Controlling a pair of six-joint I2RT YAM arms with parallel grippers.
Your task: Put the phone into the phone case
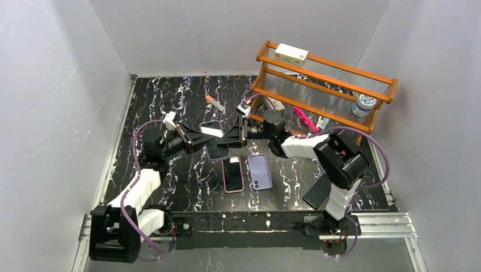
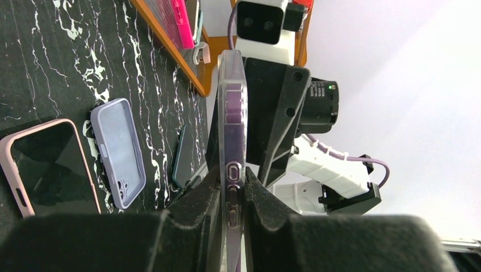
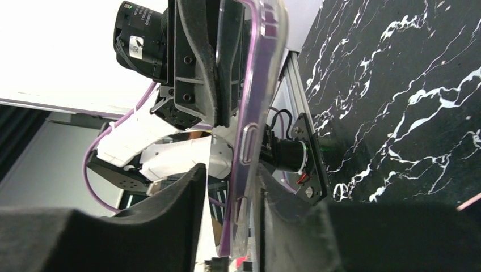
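A phone in a clear, purple-rimmed case (image 1: 212, 129) is held flat in the air above the table's middle. My left gripper (image 1: 197, 134) is shut on one long side of it; in the left wrist view the pads (image 2: 258, 195) squeeze its side by the buttons (image 2: 232, 175). My right gripper (image 1: 235, 136) is at the other long side. In the right wrist view the cased phone (image 3: 258, 85) lies against one finger (image 3: 278, 195), with a gap to the other. I cannot tell how fully the phone sits in the case.
On the table below lie a pink-cased phone (image 1: 232, 174), an empty lilac case (image 1: 260, 171) and a black phone (image 1: 316, 192) by the right base. A wooden rack (image 1: 323, 79) stands at the back right.
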